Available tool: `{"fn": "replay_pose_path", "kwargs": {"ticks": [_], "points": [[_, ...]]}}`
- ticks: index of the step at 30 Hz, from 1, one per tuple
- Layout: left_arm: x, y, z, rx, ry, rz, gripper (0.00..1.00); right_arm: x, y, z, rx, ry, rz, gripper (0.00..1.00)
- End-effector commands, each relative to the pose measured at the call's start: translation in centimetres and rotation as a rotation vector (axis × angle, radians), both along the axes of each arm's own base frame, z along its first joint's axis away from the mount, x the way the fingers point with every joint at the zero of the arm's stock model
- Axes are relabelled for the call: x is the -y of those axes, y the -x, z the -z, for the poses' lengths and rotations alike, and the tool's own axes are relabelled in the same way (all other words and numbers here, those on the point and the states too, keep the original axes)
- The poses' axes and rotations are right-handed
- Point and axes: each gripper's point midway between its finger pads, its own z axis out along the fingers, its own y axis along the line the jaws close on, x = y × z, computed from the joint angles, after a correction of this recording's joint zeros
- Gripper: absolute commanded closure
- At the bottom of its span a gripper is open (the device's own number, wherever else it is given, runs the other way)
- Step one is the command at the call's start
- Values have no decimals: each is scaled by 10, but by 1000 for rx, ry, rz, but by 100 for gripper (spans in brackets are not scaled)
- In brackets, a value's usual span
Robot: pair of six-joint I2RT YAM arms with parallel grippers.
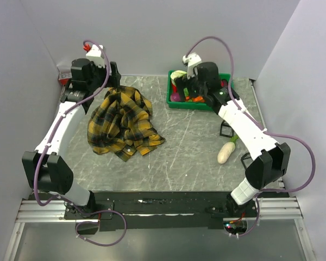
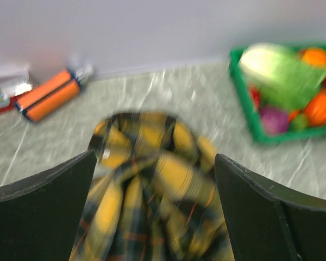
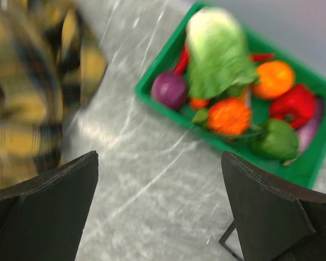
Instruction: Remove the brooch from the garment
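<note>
The garment [image 1: 121, 124], a yellow-and-black plaid shirt, lies crumpled on the left half of the table. It also fills the lower middle of the left wrist view [image 2: 152, 201] and shows blurred at the left of the right wrist view [image 3: 27, 92]. My left gripper [image 1: 113, 81] is open high above the shirt's far edge. A small pale spot [image 2: 104, 155] sits on a fold's left edge; I cannot tell whether it is the brooch or a button. My right gripper [image 1: 180, 81] is open and empty over bare table [image 3: 160, 155].
A green tray [image 1: 174, 102] of vegetables stands at the back right [image 3: 163, 51] [image 2: 244, 103]. A white radish [image 1: 226, 152] and a black wire frame [image 1: 226, 129] lie on the right. An orange-and-black tool [image 2: 46, 98] lies by the back-left wall.
</note>
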Motion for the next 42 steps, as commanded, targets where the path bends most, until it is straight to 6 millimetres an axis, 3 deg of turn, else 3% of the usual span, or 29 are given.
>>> {"fn": "replay_pose_path", "kwargs": {"ticks": [1,2,3,6,7,10,12,13,14,19,20,21,22,23,24,25,26,27,28,31,33,35,36,39,42], "points": [[-11,37,30,-76,-128,50,3,-24,24,47,-117,55,-228,0],[-14,44,39,-83,-169,69,3,-29,34,62,-180,75,-292,0],[-13,53,49,-106,-186,101,3,-46,48,66,-202,62,-435,0],[-18,80,83,-175,-252,148,4,-75,73,80,-262,36,-632,0],[-19,94,105,-241,-266,164,3,-83,76,84,-265,37,-664,0],[-28,111,144,-341,-297,153,4,-114,87,106,-270,66,-775,0],[-35,111,159,-369,-303,113,3,-131,88,126,-272,105,-826,0],[-38,113,176,-406,-313,98,3,-142,91,135,-269,137,-834,0],[-39,113,182,-423,-311,96,3,-149,90,153,-293,162,-841,0],[-50,102,227,-562,-311,16,3,-167,65,203,-300,255,-758,1],[-53,99,232,-577,-319,4,10,-166,60,207,-292,266,-734,10],[-54,101,248,-636,-325,17,30,-166,59,210,-284,274,-739,20],[-59,94,246,-646,-320,11,43,-166,56,205,-264,277,-731,32],[-60,94,249,-675,-308,23,56,-162,51,201,-256,286,-712,59],[-64,100,258,-736,-299,24,76,-158,47,195,-251,291,-694,74],[-76,93,248,-731,-281,1,83,-150,44,177,-247,289,-668,96],[-78,93,244,-732,-270,12,88,-142,41,165,-243,279,-643,100],[-92,91,231,-706,-256,-20,95,-125,34,153,-252,242,-606,100],[-112,86,217,-669,-241,-62,98,-112,36,128,-224,207,-587,100],[-139,83,165,-518,-230,-51,99,-73,47,89,-197,155,-559,100],[-146,82,130,-420,-258,-6,99,-53,57,79,-194,155,-561,100],[-143,87,115,-397,-305,58,99,-43,72,64,-173,154,-578,100],[-141,83,95,-358,-323,78,99,-40,79,63,-182,152,-586,100],[-134,89,74,-363,-343,150,97,-35,93,52,-173,139,-594,100],[-136,99,72,-389,-392,179,92,-28,94,49,-177,113,-562,100]]}}
